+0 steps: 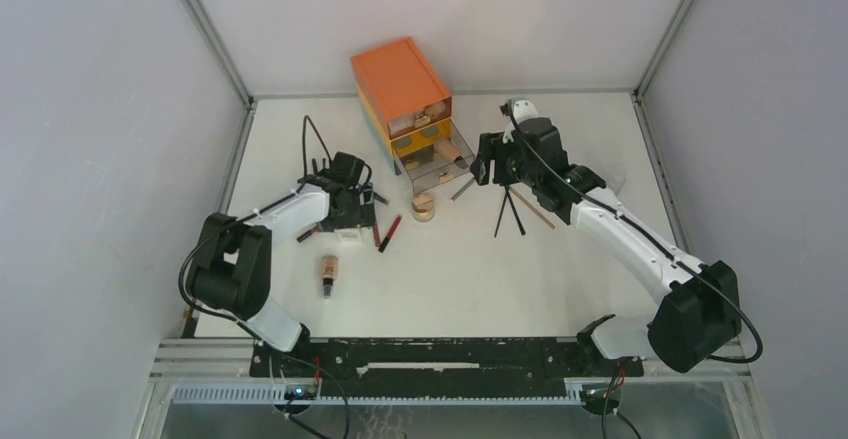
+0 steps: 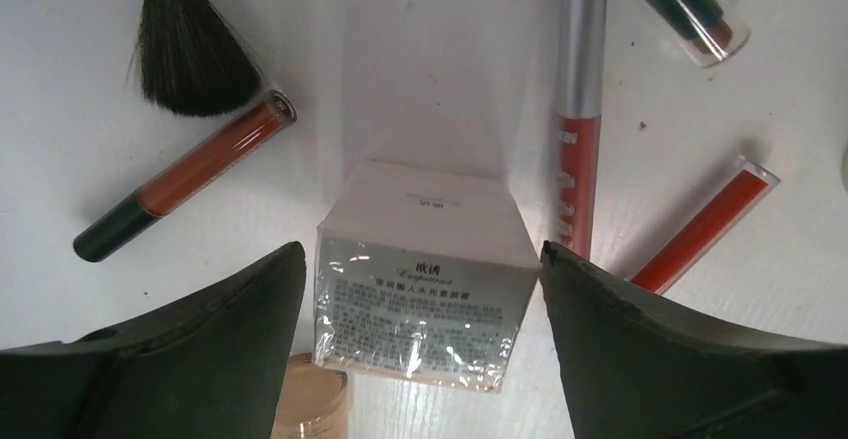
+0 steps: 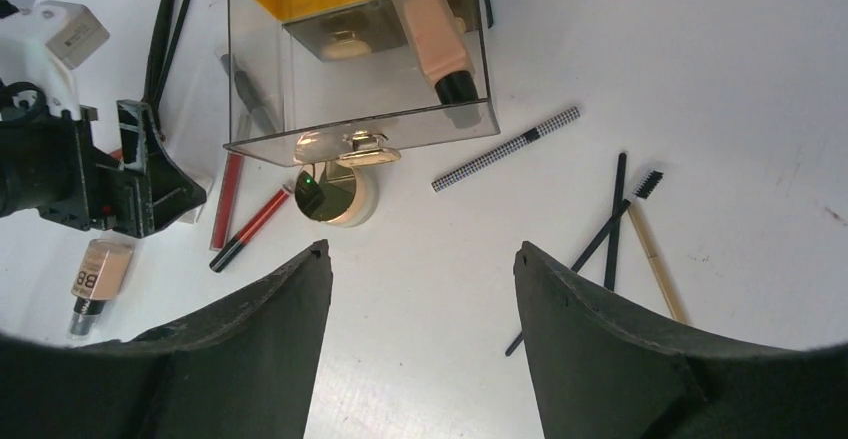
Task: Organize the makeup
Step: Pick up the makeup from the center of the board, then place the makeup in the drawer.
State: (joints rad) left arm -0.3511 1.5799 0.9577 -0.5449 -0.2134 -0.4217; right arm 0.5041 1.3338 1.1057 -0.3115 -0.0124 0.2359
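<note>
A small white box (image 2: 425, 269) wrapped in clear film lies on the table between the fingers of my open left gripper (image 2: 418, 254), with a narrow gap on each side. Around it lie red lip pencils (image 2: 205, 164), a red gloss tube (image 2: 575, 139) and a black brush head (image 2: 190, 54). A beige foundation bottle (image 1: 327, 274) lies nearer the arms. My right gripper (image 3: 420, 249) hangs open and empty over bare table, near the chest's clear open drawer (image 3: 300, 109). Another foundation bottle (image 3: 440, 39) lies in that drawer. A round compact (image 3: 335, 194) sits just in front of it.
The orange three-drawer chest (image 1: 400, 84) stands at the back centre. A checked pencil (image 3: 505, 149), thin black brushes (image 3: 610, 224) and a tan-handled brush (image 3: 655, 259) lie to the right of the drawer. White walls enclose the table on three sides.
</note>
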